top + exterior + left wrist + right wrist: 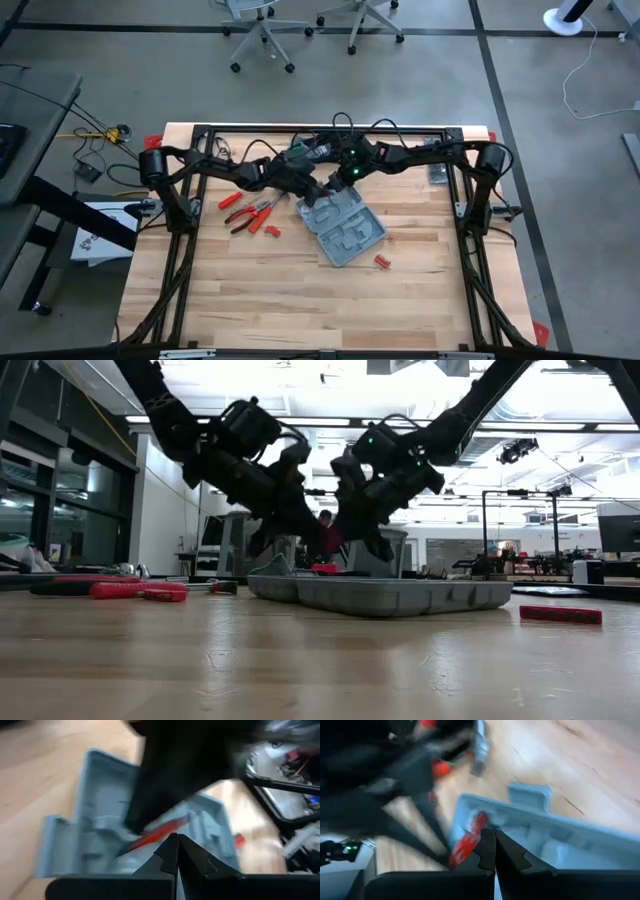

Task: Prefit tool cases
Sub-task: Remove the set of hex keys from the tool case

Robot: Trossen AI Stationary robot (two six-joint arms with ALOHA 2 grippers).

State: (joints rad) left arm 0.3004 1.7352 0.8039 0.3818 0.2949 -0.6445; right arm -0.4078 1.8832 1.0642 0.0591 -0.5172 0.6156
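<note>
The grey-blue tool case (345, 232) lies open on the wooden table near its middle, moulded recesses facing up (100, 820). A red-handled tool (162, 831) is in the air above the case at its far end (467, 842). My left gripper (312, 190) comes in from the left and my right gripper (335, 185) from the right. Both are shut, slant downward and meet over that far end. Their tips (177, 842) (493, 837) stand right beside the red handle. My left gripper has its shut tips close to the red-handled tool above the case; whether they touch it, I cannot tell. My right gripper points its shut tips at the same tool's end (475, 827) from the other side; whether it touches, I cannot tell.
Red-handled pliers and other red tools (250, 212) lie on the table left of the case. A small red piece (381, 261) lies right of it, nearer the front. A grey part (438, 174) sits at the far right. The table's near half is bare wood.
</note>
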